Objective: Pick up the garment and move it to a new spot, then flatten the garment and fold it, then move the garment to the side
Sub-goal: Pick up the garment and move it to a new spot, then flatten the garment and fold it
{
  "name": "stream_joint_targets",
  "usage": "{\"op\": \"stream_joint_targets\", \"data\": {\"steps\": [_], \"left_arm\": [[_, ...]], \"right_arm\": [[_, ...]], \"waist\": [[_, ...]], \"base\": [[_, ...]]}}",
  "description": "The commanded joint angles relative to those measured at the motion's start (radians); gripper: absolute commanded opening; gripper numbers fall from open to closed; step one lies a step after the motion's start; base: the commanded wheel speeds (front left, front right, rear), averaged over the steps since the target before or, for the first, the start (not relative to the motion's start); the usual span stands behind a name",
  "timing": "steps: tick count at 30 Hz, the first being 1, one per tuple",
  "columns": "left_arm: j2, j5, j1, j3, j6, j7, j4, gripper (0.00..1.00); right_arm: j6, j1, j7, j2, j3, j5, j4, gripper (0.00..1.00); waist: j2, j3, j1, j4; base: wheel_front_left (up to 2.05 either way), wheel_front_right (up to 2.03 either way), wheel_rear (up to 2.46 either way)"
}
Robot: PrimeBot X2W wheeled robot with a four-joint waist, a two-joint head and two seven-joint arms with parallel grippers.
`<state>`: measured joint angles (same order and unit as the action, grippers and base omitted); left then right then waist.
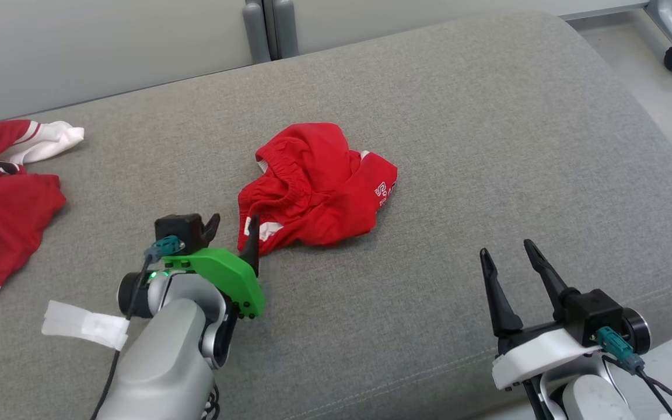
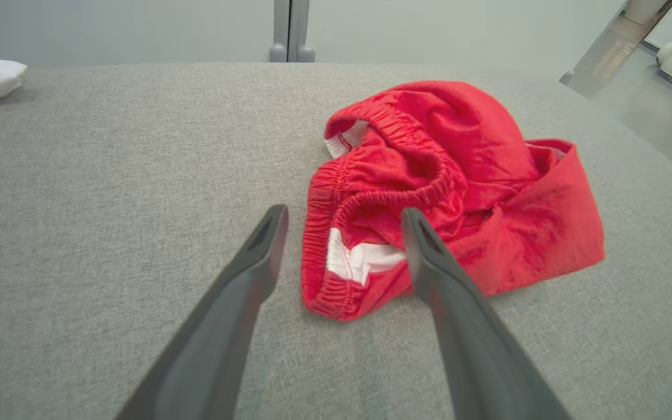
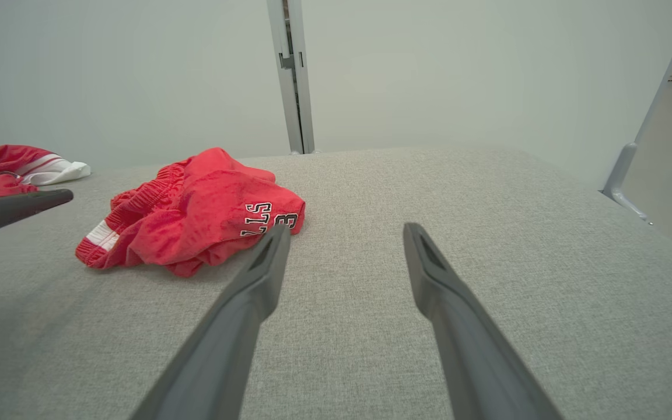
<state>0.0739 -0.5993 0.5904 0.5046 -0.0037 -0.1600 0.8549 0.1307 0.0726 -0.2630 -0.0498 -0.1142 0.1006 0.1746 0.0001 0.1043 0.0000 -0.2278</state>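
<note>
Head view: left claw (image 1: 234,224), spread wide and empty, sits just beside the crumpled red shorts (image 1: 318,181). Gripping the shorts to move them looks next, with the wide-open right claw (image 1: 506,252) staying clear of the shorts.

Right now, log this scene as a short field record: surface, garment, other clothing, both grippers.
surface: grey cushion
garment: red shorts, crumpled, mid-cushion, not yet flattened
other clothing: red and white jersey, at the far left edge
left gripper: fingers apart, empty, tips at the shorts' near edge
right gripper: fingers apart, empty, over bare cushion, clear of the shorts
</note>
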Motion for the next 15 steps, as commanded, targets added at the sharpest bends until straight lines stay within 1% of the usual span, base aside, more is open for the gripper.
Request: {"op": "stream_joint_targets", "data": {"steps": [1, 4, 7, 10, 13, 14, 15], "left_arm": [[0.003, -0.014, 0.007, -0.01, 0.001, 0.001, 0.01, 1.0], [0.01, -0.028, 0.027, -0.026, 0.005, 0.001, 0.04, 1.0], [0.015, -0.036, 0.044, -0.033, -0.004, -0.006, 0.073, 1.0], [0.007, -0.047, 0.064, -0.029, -0.019, -0.005, 0.112, 1.0], [0.002, -0.055, 0.076, -0.032, -0.012, -0.01, 0.148, 1.0], [0.001, -0.055, 0.08, -0.033, -0.012, -0.013, 0.16, 0.98], [0.001, -0.057, 0.085, -0.033, -0.011, -0.016, 0.171, 0.86]], "right_arm": [[0.0, 0.011, -0.005, -0.001, -0.003, -0.012, -0.006, 1.0], [0.0, 0.023, -0.005, -0.001, -0.007, -0.01, -0.01, 1.0], [0.0, 0.033, -0.005, -0.001, -0.002, -0.012, -0.012, 1.0], [0.0, 0.038, -0.005, -0.001, 0.01, -0.02, -0.017, 1.0], [0.0, 0.041, -0.005, -0.001, 0.013, -0.018, -0.019, 1.0], [0.0, 0.044, -0.005, -0.001, 0.012, -0.018, -0.02, 1.0], [0.0, 0.047, -0.005, -0.001, 0.011, -0.016, -0.021, 1.0]], "waist": [[-0.0001, 0.021, 0.0, -0.02], [-0.0001, 0.049, 0.0, -0.047], [-0.0001, 0.073, 0.0, -0.069], [-0.0001, 0.097, 0.0, -0.083], [-0.0001, 0.107, 0.0, -0.088], [-0.0001, 0.11, 0.0, -0.089], [-0.0001, 0.112, 0.0, -0.09]], "base": [[0.0, 0.0, 0.0], [0.0, 0.0, 0.0], [0.0, 0.0, 0.0], [0.0, 0.0, 0.0], [0.0, 0.0, 0.0], [0.0, 0.0, 0.0], [0.0, 0.0, 0.0]]}}
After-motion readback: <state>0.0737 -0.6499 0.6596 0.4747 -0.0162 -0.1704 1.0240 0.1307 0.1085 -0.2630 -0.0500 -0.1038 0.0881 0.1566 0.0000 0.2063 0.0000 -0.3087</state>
